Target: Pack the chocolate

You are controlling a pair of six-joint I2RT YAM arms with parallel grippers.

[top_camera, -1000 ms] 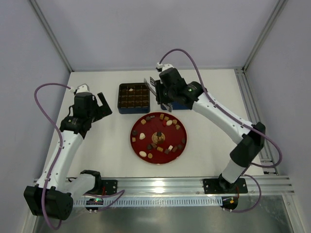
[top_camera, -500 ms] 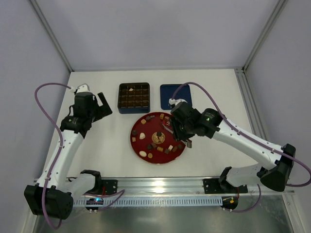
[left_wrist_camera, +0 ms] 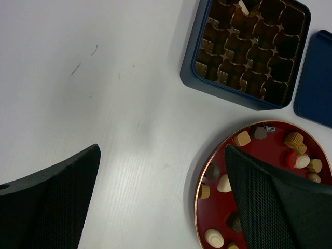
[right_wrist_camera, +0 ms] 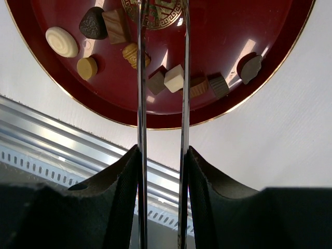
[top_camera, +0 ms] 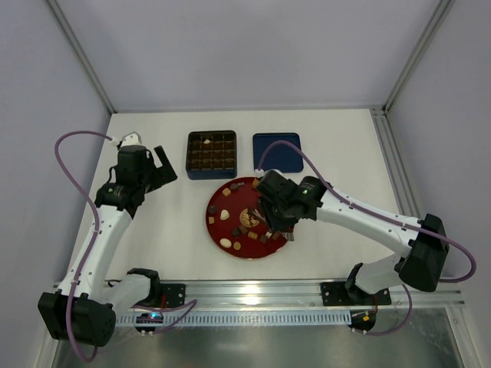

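Several chocolates [top_camera: 236, 222] lie scattered on the red plate [top_camera: 217, 230]: dark brown, light brown and cream pieces. My right gripper [top_camera: 275, 220] hovers over the plate's right half, shut on metal tongs [right_wrist_camera: 141, 78]. The two blades stand apart and reach towards the gold emblem; their tips are out of view. A cream square [right_wrist_camera: 174, 78] and a brown square [right_wrist_camera: 155, 83] lie between the blades. My left gripper [top_camera: 163, 165] is open and empty, left of the blue tin [top_camera: 211, 155]. The tin shows a cream piece [left_wrist_camera: 243, 6] in one back cell.
The tin's flat blue lid [top_camera: 277, 152] lies right of the tin, behind the plate. An aluminium rail [top_camera: 253, 291] runs along the near edge and also shows in the right wrist view [right_wrist_camera: 62, 145]. Grey walls close in the table.
My right arm has swung from the back, between the tin and its lid, forward to the plate, then shifted a little left over it. The left arm has not moved.
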